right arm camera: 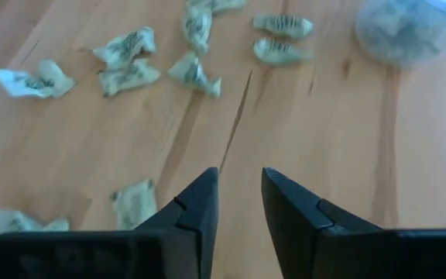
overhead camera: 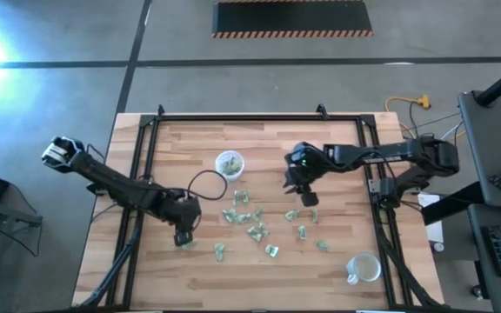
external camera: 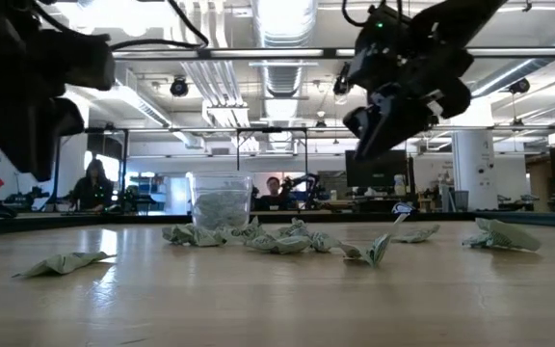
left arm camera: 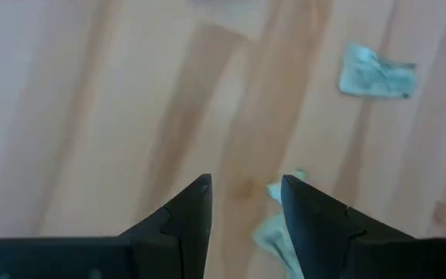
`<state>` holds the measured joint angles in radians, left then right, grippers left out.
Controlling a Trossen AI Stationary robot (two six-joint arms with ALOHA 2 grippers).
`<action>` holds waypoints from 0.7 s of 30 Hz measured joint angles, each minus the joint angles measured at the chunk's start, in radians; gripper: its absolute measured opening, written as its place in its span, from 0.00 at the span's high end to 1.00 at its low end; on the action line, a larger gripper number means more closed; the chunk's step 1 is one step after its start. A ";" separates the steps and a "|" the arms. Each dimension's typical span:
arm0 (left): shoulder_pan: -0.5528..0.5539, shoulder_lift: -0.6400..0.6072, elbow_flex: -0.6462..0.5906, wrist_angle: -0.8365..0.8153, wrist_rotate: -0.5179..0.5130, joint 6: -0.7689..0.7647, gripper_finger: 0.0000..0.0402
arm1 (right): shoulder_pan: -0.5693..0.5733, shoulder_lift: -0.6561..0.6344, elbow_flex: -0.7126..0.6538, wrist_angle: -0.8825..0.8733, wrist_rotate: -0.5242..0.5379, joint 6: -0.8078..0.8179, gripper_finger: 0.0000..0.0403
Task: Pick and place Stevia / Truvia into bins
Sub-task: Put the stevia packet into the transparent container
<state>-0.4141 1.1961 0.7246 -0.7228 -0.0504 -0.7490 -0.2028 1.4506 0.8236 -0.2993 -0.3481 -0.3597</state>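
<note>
Wooden planks make the table, which stands on a grey floor with a dark frame around it. Two bins are on it. One bin stands toward the far middle of the table and already holds several sachets; in the low view this same cup looks translucent, with pale green paper inside. The second bin is near the front right corner and looks empty.

About a dozen sachets lie loose in the middle of the table, between the two arms; an exact count is hard because some overlap. They are small, pale green and white, and most are crumpled or bent, not flat. One sachet lies apart, toward the front left.

The left gripper is low over the wood at the left edge of the scatter, with its jaws apart, and a sachet lies just beside one finger. The right gripper hangs above the right part of the scatter, jaws a little apart, holding nothing.
</note>
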 joint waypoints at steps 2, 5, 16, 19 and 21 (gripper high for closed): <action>-0.027 0.029 0.000 0.030 0.025 -0.006 0.65 | 0.000 -0.034 -0.027 0.007 0.000 0.017 0.78; -0.062 0.080 0.000 0.110 0.055 -0.006 0.65 | 0.000 -0.084 -0.061 0.027 -0.001 0.032 0.80; -0.103 0.250 0.028 0.149 0.087 -0.031 0.65 | 0.013 -0.182 -0.108 0.086 0.000 0.047 0.81; -0.104 0.290 0.028 0.150 0.100 -0.031 0.65 | 0.016 -0.180 -0.112 0.094 0.000 0.047 0.80; -0.104 0.307 0.031 0.151 0.105 -0.030 0.65 | 0.016 -0.177 -0.112 0.100 0.000 0.046 0.80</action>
<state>-0.5182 1.5027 0.7560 -0.5722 0.0541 -0.7795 -0.1871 1.2735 0.7120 -0.1997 -0.3485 -0.3134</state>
